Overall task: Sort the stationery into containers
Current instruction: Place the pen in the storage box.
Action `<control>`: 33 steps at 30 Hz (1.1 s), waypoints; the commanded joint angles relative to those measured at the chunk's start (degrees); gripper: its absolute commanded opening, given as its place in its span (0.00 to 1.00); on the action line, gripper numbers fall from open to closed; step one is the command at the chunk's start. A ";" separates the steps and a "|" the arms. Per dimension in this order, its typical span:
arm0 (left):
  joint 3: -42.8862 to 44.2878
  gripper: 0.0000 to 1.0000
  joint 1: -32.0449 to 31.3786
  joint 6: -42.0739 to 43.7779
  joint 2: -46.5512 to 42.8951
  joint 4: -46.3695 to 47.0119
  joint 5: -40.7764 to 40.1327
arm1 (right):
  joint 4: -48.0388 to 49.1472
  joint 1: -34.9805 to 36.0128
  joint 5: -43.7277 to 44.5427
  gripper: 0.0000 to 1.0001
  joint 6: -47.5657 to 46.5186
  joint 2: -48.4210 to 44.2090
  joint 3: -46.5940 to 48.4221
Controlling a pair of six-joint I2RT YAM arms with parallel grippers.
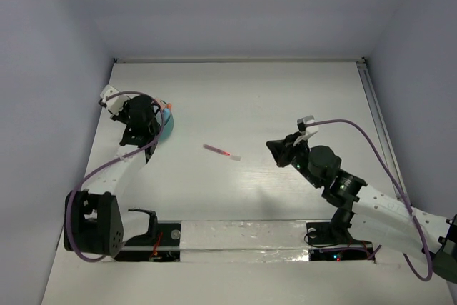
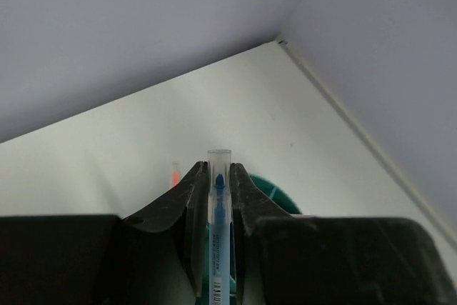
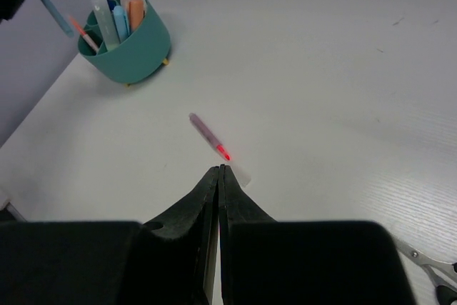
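The teal container (image 3: 136,44) stands at the left of the table and holds several pens upright in its compartments, among them an orange marker (image 3: 134,5) and a white blue-capped tube (image 3: 103,19). My left gripper (image 2: 219,167) hovers just left of the container (image 1: 168,125) and is shut on a blue pen (image 2: 218,198) with a clear cap. A pink pen (image 3: 209,135) with a clear cap lies mid-table (image 1: 221,151). My right gripper (image 3: 220,169) is shut and empty, with its tips just short of that pen's cap. Small scissors (image 3: 428,266) lie beside the right arm.
White walls close in the table at the back and on both sides, and the left wall is close to the container. A raised rail (image 1: 378,119) runs along the right edge. The arm bases (image 1: 243,241) sit on the near edge.
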 commanded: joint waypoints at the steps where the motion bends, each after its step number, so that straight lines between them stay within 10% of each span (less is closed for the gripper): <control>1: 2.21 0.00 1.24 3.17 3.68 3.67 -3.68 | 3.40 -0.07 -1.87 0.08 0.81 -1.25 -0.57; 33: -0.24 0.02 -5.43 13.01 15.99 18.87 -8.60 | 4.72 -0.07 -3.81 0.08 1.42 -3.36 -1.71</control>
